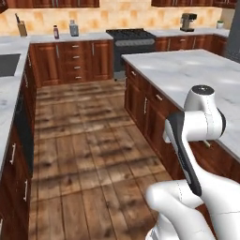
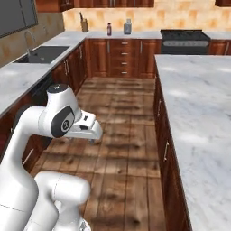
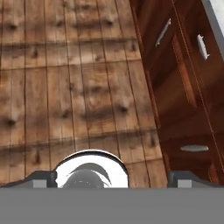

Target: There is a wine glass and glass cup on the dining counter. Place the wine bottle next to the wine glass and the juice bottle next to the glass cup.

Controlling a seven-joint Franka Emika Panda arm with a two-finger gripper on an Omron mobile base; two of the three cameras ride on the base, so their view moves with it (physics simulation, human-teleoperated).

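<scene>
Nothing grabbed yet. Gripper (image 2: 92,140) hanging empty over the floor (image 3: 65,87), pointing down, fingertips (image 3: 43,178) spread wide in the hand view, with nothing between them. Parked just beside the dining counter (image 1: 187,70) cabinets (image 3: 183,87).

Juice bottle (image 1: 56,32) way off on the back worktop (image 1: 93,36), upright against the tan tiles, between the knife block (image 1: 21,28) and a grey jar (image 1: 74,29). Tiny and blurry at this range, so probably the juice bottle going by the dark red colour, but not swearing to it.

Guessing the step in hand is the drive over to that worktop.

Stuff that could go sideways from here:
- Clipping the cabinets while swinging away, with the arm folded this close to them.
- Stopping short at the worktop and ending up with a stretched, weak reach.
- Bumping the grey jar on the way in, since it stands near the bottle.
- Tipping the bottle with one finger if the approach comes in off-centre.
</scene>
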